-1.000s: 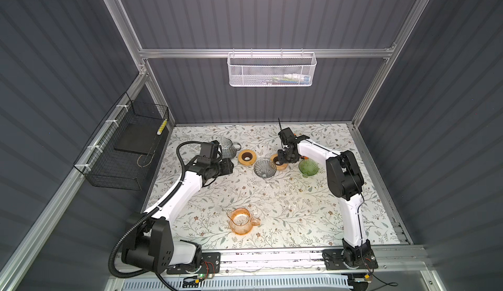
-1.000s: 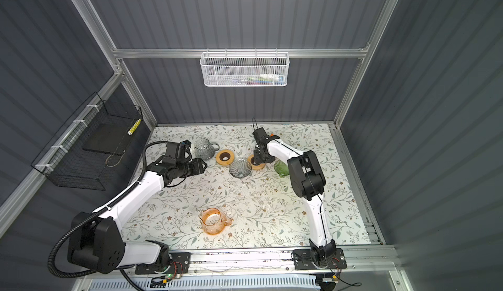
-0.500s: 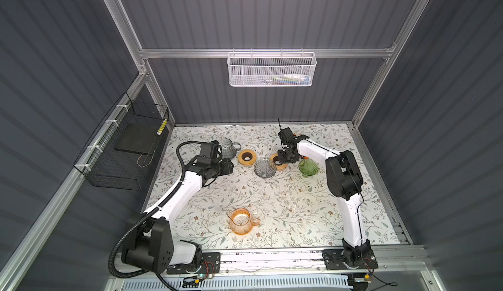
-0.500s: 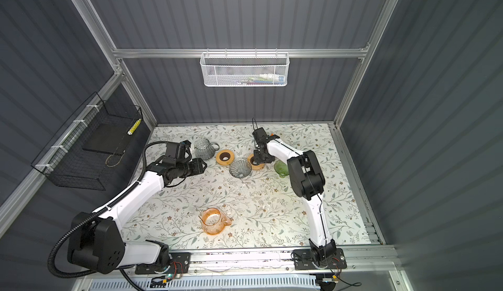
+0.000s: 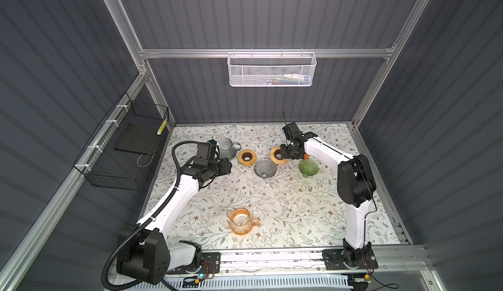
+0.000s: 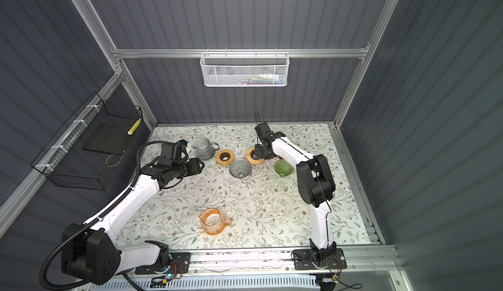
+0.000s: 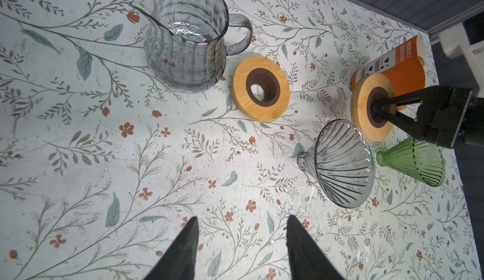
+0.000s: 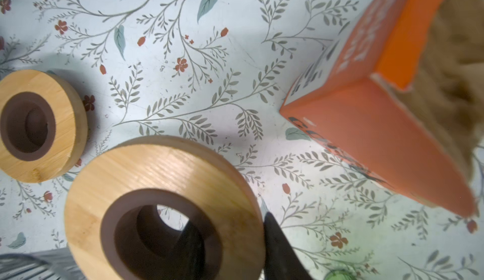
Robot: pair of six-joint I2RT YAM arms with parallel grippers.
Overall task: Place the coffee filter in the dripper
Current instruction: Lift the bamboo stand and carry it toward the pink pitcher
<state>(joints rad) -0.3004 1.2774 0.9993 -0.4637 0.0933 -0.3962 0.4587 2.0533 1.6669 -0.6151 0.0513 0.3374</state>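
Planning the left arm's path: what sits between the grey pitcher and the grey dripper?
One wooden ring lying flat, shown in the left wrist view.

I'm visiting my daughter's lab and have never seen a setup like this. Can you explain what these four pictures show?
Two robot arms stand at a flowered table. The two top views look down from two separate overhead cameras; the other two pictures come from cameras on the arms' wrists. On the table are a grey glass jug, an orange jug, a loose wooden ring, a grey glass dripper, a green dripper and an orange filter box. The right claw pinches a second wooden ring, one finger inside its hole. The left claw is open and holds nothing.
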